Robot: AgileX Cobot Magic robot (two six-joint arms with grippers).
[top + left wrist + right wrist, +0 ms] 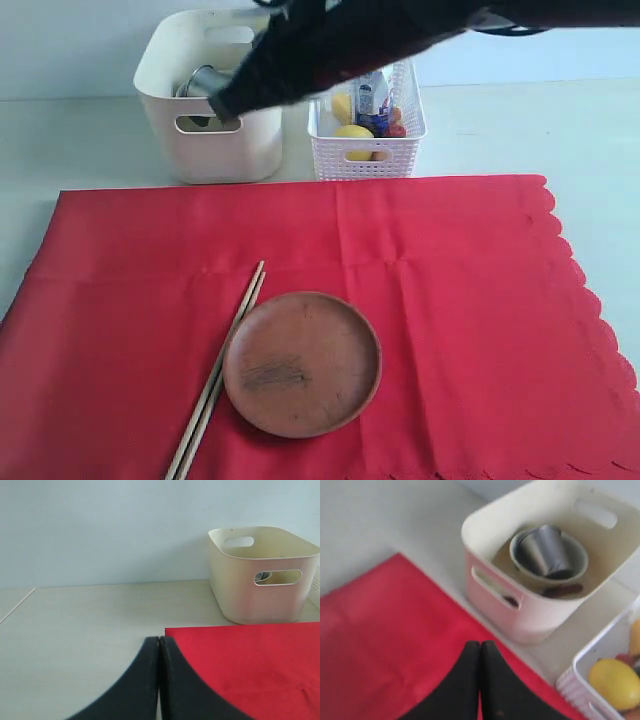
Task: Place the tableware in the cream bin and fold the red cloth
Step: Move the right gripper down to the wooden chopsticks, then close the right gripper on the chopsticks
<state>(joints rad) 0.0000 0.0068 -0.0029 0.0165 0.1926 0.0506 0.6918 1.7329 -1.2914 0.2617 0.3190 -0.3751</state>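
The red cloth point(450, 300) lies spread flat on the table. On it rest the round brown wooden plate point(302, 362) and, just to its left, the wooden chopsticks point(218, 375). Behind the cloth stands the cream bin point(210, 130), which holds the pale bowl point(577, 555), the steel cup point(545, 550) lying in the bowl, and the dark wooden spoon point(562, 590). My right gripper point(481, 645) is shut and empty. It hangs blurred over the bin's front edge point(225, 108). My left gripper point(159, 641) is shut and empty, high over the table by the cloth's corner point(250, 665).
A white lattice basket point(368, 150) stands right of the bin with a lemon point(354, 133) and a milk carton point(374, 95) in it. The right arm crosses the top of the exterior view. Pale table point(75, 630) shows to the left of the cloth.
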